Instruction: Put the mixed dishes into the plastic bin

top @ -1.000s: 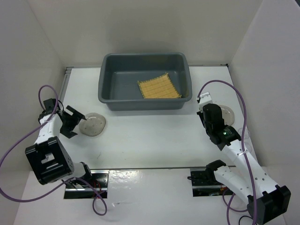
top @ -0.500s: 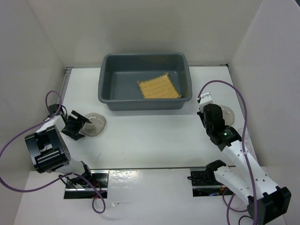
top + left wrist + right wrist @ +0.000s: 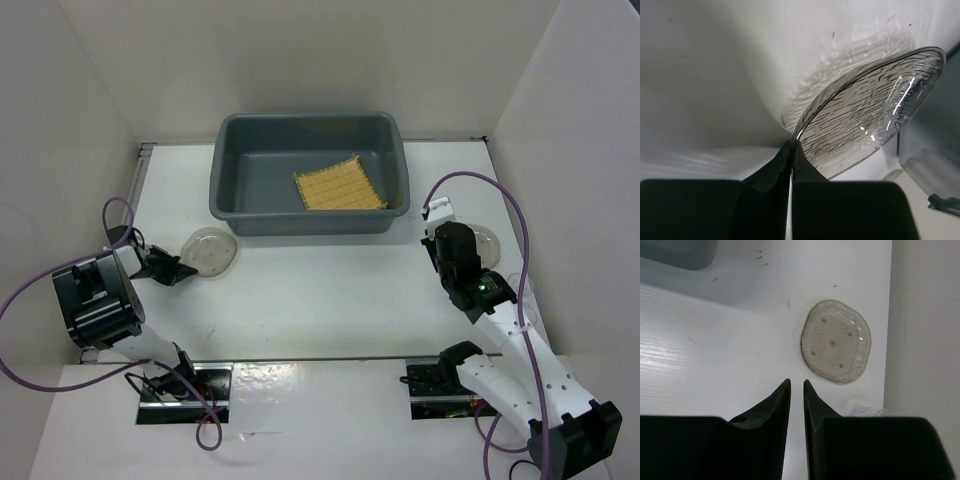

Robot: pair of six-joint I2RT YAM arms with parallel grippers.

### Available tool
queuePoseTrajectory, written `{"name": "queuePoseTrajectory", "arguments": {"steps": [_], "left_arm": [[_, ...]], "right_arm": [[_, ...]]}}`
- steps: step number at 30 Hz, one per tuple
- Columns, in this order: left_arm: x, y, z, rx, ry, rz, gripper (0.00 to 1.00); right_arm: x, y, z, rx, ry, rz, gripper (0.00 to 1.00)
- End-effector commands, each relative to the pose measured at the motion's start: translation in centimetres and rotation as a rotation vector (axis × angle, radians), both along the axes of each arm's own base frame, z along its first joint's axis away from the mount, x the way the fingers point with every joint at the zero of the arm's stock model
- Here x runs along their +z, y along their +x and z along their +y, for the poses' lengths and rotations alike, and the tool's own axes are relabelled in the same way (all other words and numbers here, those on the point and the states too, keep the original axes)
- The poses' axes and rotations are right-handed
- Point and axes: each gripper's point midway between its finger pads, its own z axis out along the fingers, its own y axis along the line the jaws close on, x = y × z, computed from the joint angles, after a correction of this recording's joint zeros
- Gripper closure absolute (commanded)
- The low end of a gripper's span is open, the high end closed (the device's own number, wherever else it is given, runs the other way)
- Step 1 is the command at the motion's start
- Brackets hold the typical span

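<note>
Left fingers (image 3: 775,170) are pressed together on the rim of a clear plate (image 3: 865,115), holding it tilted above the tabletop (image 3: 320,290), near the left end of the grey bin (image 3: 300,222). Right fingers (image 3: 777,405) stand a little apart, pinching nothing, near a second plate (image 3: 836,341) lying flat on the right. The yellow mat (image 3: 340,186) lies inside the bin.
</note>
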Motion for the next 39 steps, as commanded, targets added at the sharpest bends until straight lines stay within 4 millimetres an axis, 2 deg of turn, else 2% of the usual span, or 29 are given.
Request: {"name": "queuePoseTrajectory", "arguments": {"steps": [1, 2, 4, 6, 7, 9, 10, 12, 15, 17, 22, 23, 25, 26, 27, 28, 29, 31, 32, 33, 34, 35, 36, 37, 38, 39], "left_arm": [[-2.4, -1.7, 0.2, 0.01, -0.002, 0.078, 1.0], [-2.4, -1.9, -0.1, -0.001, -0.011, 0.082, 1.0], [-0.8, -1.7, 1.2, 0.04, 0.0, 0.044, 1.0], [2.4, -1.2, 2.3, 0.064, 0.041, -0.024, 1.0], [5.5, -0.6, 3.4, 0.095, 0.075, -0.085, 1.0], [9.2, -0.2, 3.9, 0.121, 0.108, -0.151, 1.0], [13.7, 0.7, 5.0, 0.155, 0.166, -0.263, 1.0], [18.4, 1.3, 4.7, 0.167, 0.181, -0.379, 1.0], [23.7, 2.4, 3.2, 0.136, 0.14, -0.497, 1.0], [25.8, 2.9, 1.7, 0.137, 0.049, -0.565, 1.0], [27.4, 4.7, -0.4, 0.118, -0.012, -0.641, 1.0], [28.2, 5.3, -1.8, 0.094, -0.034, -0.669, 1.0], [29.4, 6.5, -2.8, 0.095, -0.024, -0.7, 1.0], [31.5, 7.0, -5.3, 0.05, -0.042, -0.741, 1.0], [31.6, 8.3, -5.7, 0.062, -0.026, -0.737, 1.0], [32.1, 9.0, -6.9, 0.037, -0.025, -0.743, 1.0], [33.3, 10.6, -9.4, -0.013, -0.028, -0.758, 1.0], [33.9, 12.0, -12.1, -0.073, -0.032, -0.756, 1.0], [31.9, 13.6, -13.6, -0.122, -0.031, -0.699, 1.0], [34.1, 14.4, -16.1, -0.181, -0.022, -0.74, 1.0], [33.6, 14.8, -17.6, -0.223, -0.011, -0.714, 1.0], [31.1, 16.5, -19.1, -0.272, -0.002, -0.653, 1.0], [30.4, 16.8, -21.2, -0.346, 0.025, -0.644, 1.0], [29.0, 16.9, -22.1, -0.382, 0.035, -0.591, 1.0], [27.9, 18.5, -23.0, -0.411, 0.044, -0.565, 1.0], [26.8, 18.7, -24.2, -0.458, 0.059, -0.553, 1.0]], "right_arm": [[0.8, 0.3, 0.0, -0.01, 0.02, -0.042, 0.79], [0.8, 0.3, 0.0, -0.01, 0.02, -0.042, 0.79], [0.8, 0.3, 0.0, -0.01, 0.02, -0.042, 0.79], [0.8, 0.3, 0.0, -0.01, 0.02, -0.042, 0.79], [0.8, 0.3, 0.0, -0.01, 0.02, -0.042, 0.79], [0.8, 0.3, 0.0, -0.01, 0.02, -0.042, 0.79], [0.8, 0.3, 0.0, -0.01, 0.02, -0.042, 0.79], [0.8, 0.3, 0.0, -0.01, 0.02, -0.042, 0.79], [0.8, 0.3, 0.0, -0.01, 0.02, -0.042, 0.79], [0.6, 0.4, 0.0, -0.01, 0.017, -0.034, 0.79], [0.4, 0.5, 0.1, -0.01, 0.013, -0.025, 0.79], [0.2, 0.5, 0.1, -0.01, 0.01, -0.015, 0.79], [0.0, 0.6, 0.1, -0.01, 0.006, -0.007, 0.79], [-0.1, 0.6, 0.1, -0.01, 0.006, -0.007, 0.79], [-0.1, 0.6, 0.1, -0.01, 0.006, -0.007, 0.79], [0.0, 0.6, 0.0, -0.017, 0.002, -0.008, 0.79], [-0.2, 0.6, 0.0, -0.017, -0.002, 0.0, 0.79], [-0.2, 0.6, -0.2, -0.025, -0.007, -0.002, 0.79], [-0.2, 0.6, -0.1, -0.029, 0.001, -0.003, 0.79], [-0.4, 0.7, -0.1, -0.029, -0.002, 0.005, 0.79], [-0.4, 0.7, -0.1, -0.029, -0.002, 0.006, 0.79], [-0.6, 0.7, -0.1, -0.029, -0.002, 0.006, 0.79], [-0.6, 0.7, -0.1, -0.029, -0.002, 0.006, 0.79], [-0.6, 0.7, -0.1, -0.029, -0.002, 0.006, 0.79], [-0.6, 0.7, -0.1, -0.029, -0.002, 0.006, 0.79], [-0.6, 0.7, -0.3, -0.037, -0.007, 0.004, 0.79]]}}
